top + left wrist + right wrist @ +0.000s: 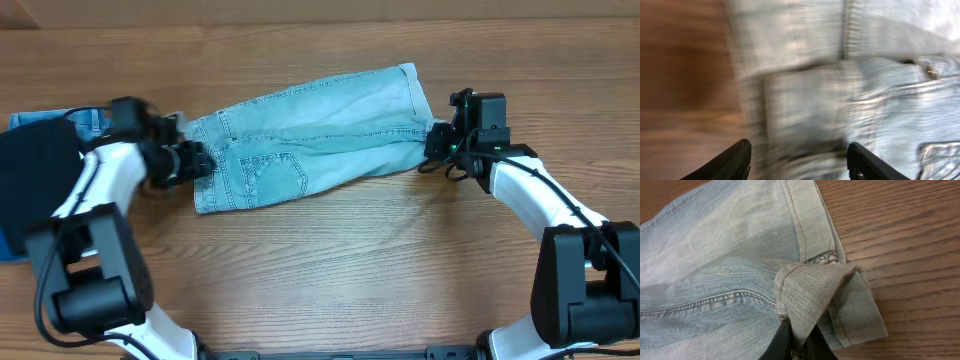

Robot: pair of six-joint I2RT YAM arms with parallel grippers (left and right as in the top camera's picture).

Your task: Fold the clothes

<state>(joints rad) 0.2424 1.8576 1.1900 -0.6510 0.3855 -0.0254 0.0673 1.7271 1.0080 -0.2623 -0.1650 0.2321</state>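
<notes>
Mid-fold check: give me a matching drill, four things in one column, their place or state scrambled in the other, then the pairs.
Column one:
1. left gripper
2. right gripper
3. denim shorts
4. black garment

Column two:
A. heaped at the left edge of the table
B. shut on a folded leg hem
C. lying across the middle of the table
D. open, at the waistband end

Pairs: 1-D, 2-B, 3-C, 4-A.
</notes>
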